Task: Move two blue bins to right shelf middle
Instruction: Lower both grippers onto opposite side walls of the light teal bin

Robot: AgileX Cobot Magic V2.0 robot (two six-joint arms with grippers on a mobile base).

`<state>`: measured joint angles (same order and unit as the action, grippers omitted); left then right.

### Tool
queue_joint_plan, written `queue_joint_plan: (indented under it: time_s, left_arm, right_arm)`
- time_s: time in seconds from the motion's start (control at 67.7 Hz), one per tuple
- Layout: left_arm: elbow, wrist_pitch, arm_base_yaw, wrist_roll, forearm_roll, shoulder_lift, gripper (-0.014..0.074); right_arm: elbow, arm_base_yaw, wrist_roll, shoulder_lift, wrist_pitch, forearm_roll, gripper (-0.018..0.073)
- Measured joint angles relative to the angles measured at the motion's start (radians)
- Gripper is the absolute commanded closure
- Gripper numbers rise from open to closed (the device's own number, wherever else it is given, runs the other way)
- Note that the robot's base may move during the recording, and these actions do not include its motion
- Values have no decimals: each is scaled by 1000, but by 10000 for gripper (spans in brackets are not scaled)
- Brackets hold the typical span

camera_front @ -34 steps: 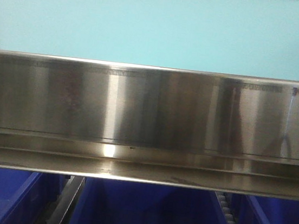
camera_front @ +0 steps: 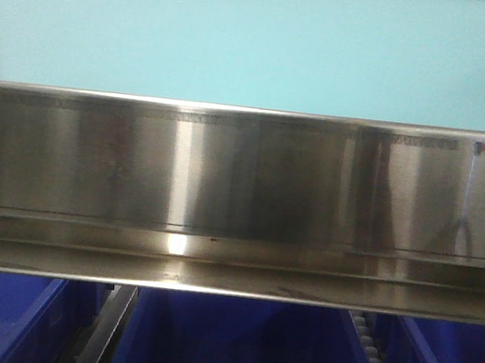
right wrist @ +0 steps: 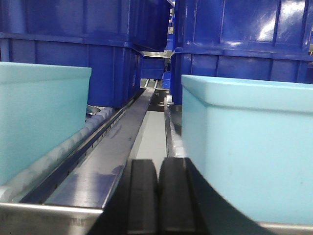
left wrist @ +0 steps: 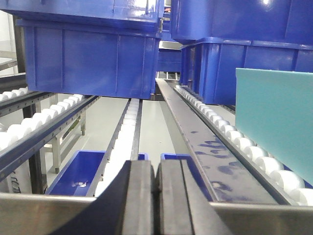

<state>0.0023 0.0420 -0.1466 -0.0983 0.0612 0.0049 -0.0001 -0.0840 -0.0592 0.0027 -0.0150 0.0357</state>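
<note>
Exterior front-facing view is crossed by the brushed steel front rail (camera_front: 240, 199) of the shelf. Dark blue bins (camera_front: 239, 349) stand on the level below it, with a roller track (camera_front: 374, 353) running between two of them. Above the rail stands a pale blue bin (camera_front: 251, 41), broadside to me, its plain wall spanning almost the whole width.

From my wrists I look down the shelf over white rollers (left wrist: 230, 137) and a flat steel divider (right wrist: 122, 156), with stacked dark blue bins filling the far end.

The pale bins are smooth, unribbed sky-blue tubs. My right wrist shows a thicker rim band round the top of each.

My right gripper (right wrist: 157, 193) has its two black fingers pressed together with nothing between them. It sits low at the shelf's front edge, in the gap between the two pale bins. The left-hand bin (right wrist: 39, 117) stands to the left of the jaws, beyond a roller track, and the right-hand bin (right wrist: 244, 152) stands just beside them on the right. I cannot tell whether it touches the finger.

My left gripper (left wrist: 155, 188) is likewise closed on nothing. One pale bin's side (left wrist: 276, 122) stands ahead and to the right of these jaws, on the rollers and apart from them.
</note>
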Motion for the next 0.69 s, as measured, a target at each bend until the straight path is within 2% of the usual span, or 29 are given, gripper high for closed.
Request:
queue_joint_plan:
  time_s: [0.591, 0.694]
  left_arm:
    - [0, -2, 0, 0, -6, 0, 707]
    - [-28, 44, 0, 0, -17, 0, 707]
  right_arm:
    - [0, 0, 0, 0, 15, 0, 726]
    - [-22, 0, 0, 0, -16, 0, 726]
